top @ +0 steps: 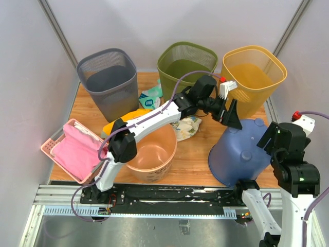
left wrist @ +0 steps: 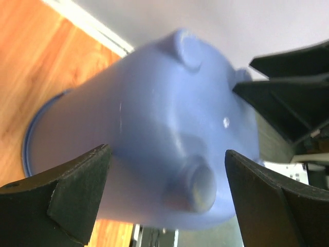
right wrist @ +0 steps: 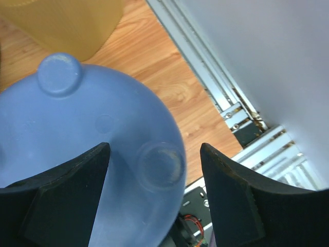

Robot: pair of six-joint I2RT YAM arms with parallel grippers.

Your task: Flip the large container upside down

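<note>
My left arm [top: 154, 117] stretches far forward and across to the right, my left gripper [left wrist: 167, 154] angled downward, jaws spread wide. My right arm [top: 295, 175] is folded near its base, my right gripper [right wrist: 154, 149] pointing down, jaws a little less wide.

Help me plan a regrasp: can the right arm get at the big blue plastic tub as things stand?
Probably yes. The right gripper hangs over the upturned blue plastic tub, jaws open astride one round foot, nothing between. The left gripper, also open, looks clear of that foot.
</note>
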